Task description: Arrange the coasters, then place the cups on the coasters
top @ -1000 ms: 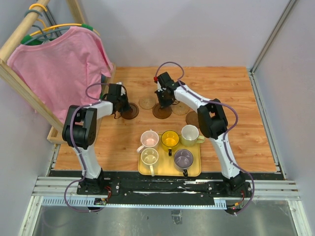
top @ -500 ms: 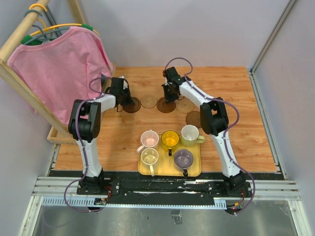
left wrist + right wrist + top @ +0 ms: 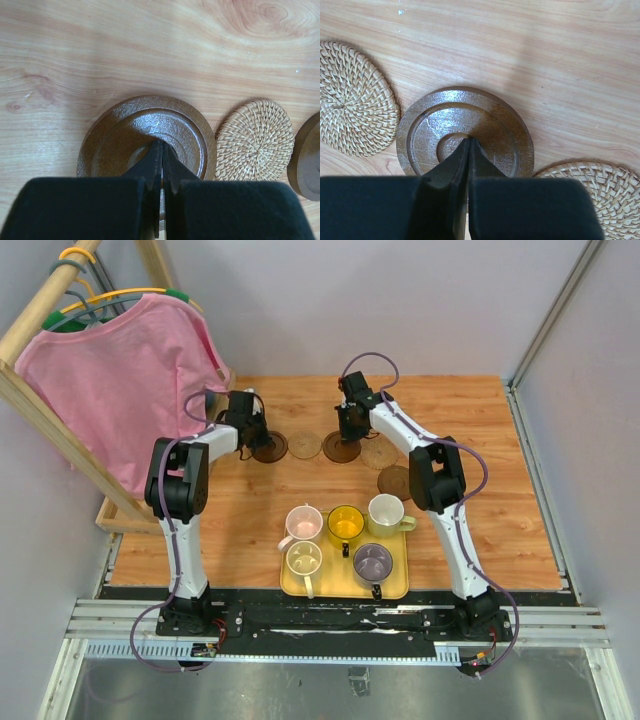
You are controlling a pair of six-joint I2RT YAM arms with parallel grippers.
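Wooden tabletop (image 3: 500,500); yellow tray (image 3: 335,583) as reference. All five cups stand on the tray: pink cup (image 3: 305,524), yellow cup (image 3: 346,524) and cream cup (image 3: 385,512) in its far row, white cup (image 3: 303,559) and grey-purple cup (image 3: 372,562) in its near row. Beyond its far-left corner, left gripper (image 3: 162,150) — jaws pressed together, tips on the left dark coaster (image 3: 110,145). Beyond mid far edge, right gripper (image 3: 469,147) — likewise pinched closed, on the middle dark coaster (image 3: 485,125). First tan coaster (image 3: 255,140) lies between these; second tan coaster (image 3: 600,192) and third dark coaster (image 3: 392,482) lie beyond the far-right corner.

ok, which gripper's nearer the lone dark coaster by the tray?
Right. The right gripper sits just behind and left of the lone dark coaster, tips on another dark coaster; the left gripper is further left, on the row's leftmost coaster.
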